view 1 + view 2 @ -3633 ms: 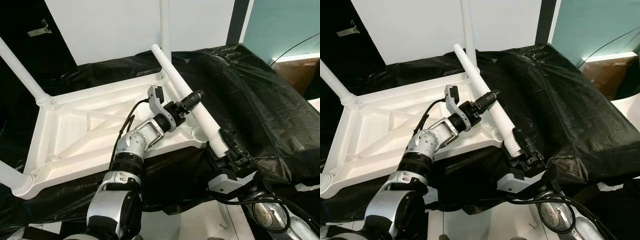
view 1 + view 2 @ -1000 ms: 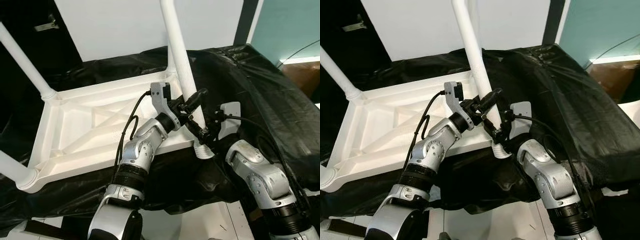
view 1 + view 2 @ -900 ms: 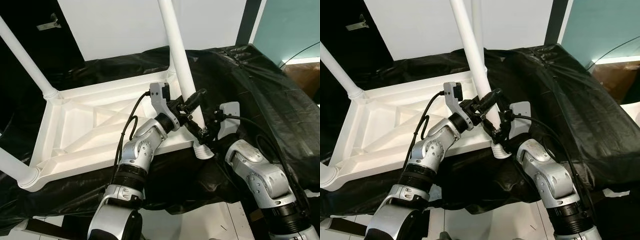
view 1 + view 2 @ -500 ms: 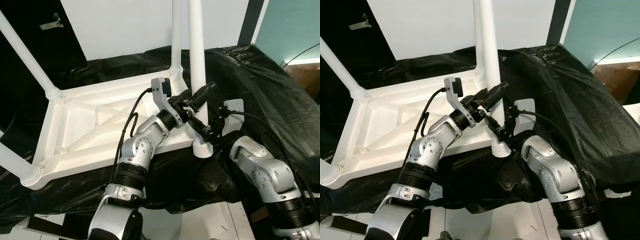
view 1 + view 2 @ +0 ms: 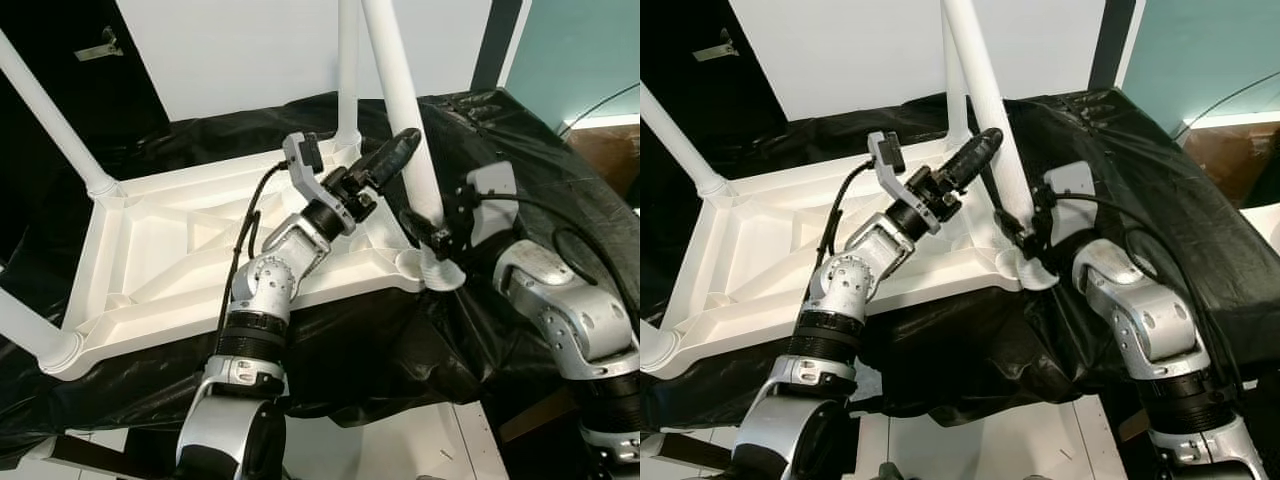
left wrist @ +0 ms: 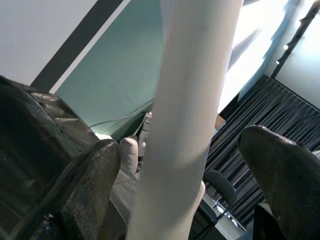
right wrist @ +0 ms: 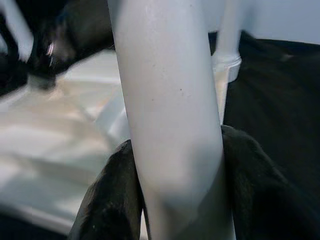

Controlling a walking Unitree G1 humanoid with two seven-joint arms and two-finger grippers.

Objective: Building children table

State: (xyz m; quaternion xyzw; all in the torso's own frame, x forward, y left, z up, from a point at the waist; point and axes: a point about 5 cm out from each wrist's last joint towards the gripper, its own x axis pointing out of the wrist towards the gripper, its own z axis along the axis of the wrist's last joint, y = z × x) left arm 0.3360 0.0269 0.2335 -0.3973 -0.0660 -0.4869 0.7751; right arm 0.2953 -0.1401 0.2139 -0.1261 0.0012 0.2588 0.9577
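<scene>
An upturned white children's table (image 5: 190, 335) lies on a black-covered surface. Three legs stand on it: far left (image 5: 50, 120), near left (image 5: 22, 335) and far right (image 5: 347, 60). A loose white leg (image 5: 400, 90) is held nearly upright, and its ribbed lower end (image 5: 440, 272) sits just right of the table's near right corner socket (image 5: 408, 262). My right gripper (image 5: 428, 232) is shut on this leg low down, its fingers (image 7: 115, 200) pressed to both sides. Higher up, my left gripper (image 5: 398, 152) is open, its fingers (image 6: 92, 180) straddling the leg with gaps.
Black sheeting (image 5: 520, 130) drapes the whole work surface and hangs over its near edge. A white wall panel (image 5: 230, 50) stands behind, with a teal wall (image 5: 580, 50) at the right. White floor (image 5: 400, 440) lies below the near edge.
The loose leg has risen from lying across the table to near upright. Its lower end has stayed by the near right corner. My left gripper has slid higher up the leg.
</scene>
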